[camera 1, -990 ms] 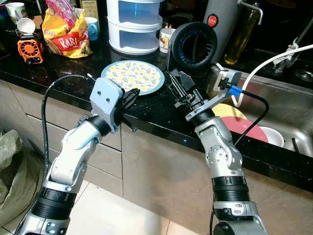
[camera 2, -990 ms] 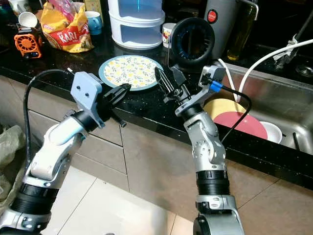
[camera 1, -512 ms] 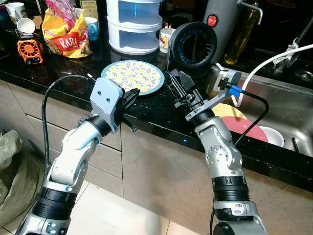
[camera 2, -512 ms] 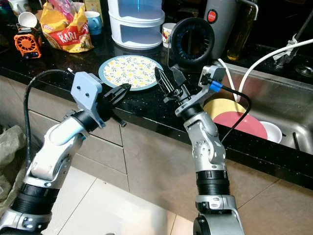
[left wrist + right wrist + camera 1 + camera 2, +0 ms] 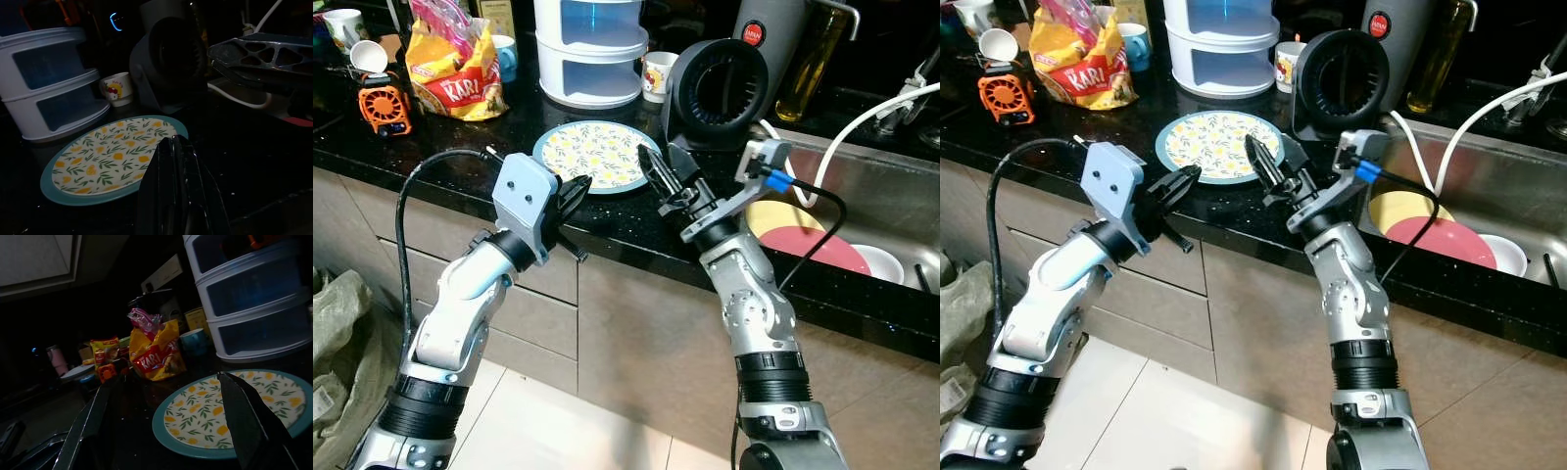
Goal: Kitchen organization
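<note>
1. The black surface (image 5: 626, 220) runs the width of your view. At your far right is the sink (image 5: 891, 211), with a yellow plate (image 5: 781, 217), a pink plate (image 5: 837, 253) and a white bowl (image 5: 881, 262) in it.
2. At the back stand the white drawer unit (image 5: 592, 49), a black fan (image 5: 717, 86) and a snack bag (image 5: 448, 73).
3. The flowered plate (image 5: 597, 154) lies flat near the front edge, between both arms. I judge it to be your target.
4. The right gripper (image 5: 1271, 174) hovers well above the counter, short of the plate, fingers spread, holding nothing.
5. The left gripper (image 5: 576, 193) sits near the plate's front rim, fingers pressed together, empty.
6. Advice: a flat plate gives little purchase. Tip one right finger under the rim, the other on top, and close slowly. Use the shut left fingers to stop it sliding.
</note>
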Available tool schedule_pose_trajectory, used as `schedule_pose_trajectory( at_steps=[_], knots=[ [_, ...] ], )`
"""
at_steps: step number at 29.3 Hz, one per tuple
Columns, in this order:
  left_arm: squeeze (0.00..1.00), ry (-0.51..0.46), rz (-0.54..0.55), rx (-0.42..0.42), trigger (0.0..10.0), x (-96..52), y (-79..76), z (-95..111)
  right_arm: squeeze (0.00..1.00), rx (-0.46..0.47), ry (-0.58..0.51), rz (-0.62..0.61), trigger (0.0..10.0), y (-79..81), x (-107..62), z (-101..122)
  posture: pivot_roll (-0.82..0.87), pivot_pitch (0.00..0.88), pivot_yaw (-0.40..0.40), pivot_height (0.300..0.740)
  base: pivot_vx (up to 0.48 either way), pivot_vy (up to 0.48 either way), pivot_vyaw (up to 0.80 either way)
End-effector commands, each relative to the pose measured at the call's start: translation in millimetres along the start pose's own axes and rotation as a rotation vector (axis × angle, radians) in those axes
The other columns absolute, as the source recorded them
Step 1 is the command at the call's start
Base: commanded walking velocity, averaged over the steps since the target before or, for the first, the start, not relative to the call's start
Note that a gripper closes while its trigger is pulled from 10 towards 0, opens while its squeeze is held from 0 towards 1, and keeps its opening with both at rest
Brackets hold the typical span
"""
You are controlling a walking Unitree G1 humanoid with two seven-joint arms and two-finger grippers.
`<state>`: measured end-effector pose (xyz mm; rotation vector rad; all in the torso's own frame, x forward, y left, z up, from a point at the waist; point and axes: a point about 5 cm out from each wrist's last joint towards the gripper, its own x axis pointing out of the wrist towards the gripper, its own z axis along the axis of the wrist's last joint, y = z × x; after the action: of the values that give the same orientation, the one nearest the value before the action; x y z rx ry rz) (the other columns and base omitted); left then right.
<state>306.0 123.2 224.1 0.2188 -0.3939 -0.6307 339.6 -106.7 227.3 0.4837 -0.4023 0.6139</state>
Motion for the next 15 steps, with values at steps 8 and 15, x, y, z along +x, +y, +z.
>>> schedule_pose_trajectory(
  at_steps=[8,15],
  knots=[
    [0.0,0.009,-0.013,-0.001,10.0,2.0,-3.5,-1.7,0.0,-0.001,0.0,-0.006,10.0,-2.3,-2.1,2.2,0.13,0.0,-0.035,0.74,0.0,0.349,0.0],
    [0.0,0.01,-0.014,-0.001,10.0,1.7,-4.7,-2.2,0.0,-0.003,0.008,-0.002,10.0,-1.3,-2.5,1.4,0.13,0.0,-0.041,0.74,0.0,0.378,0.0]
  ],
)
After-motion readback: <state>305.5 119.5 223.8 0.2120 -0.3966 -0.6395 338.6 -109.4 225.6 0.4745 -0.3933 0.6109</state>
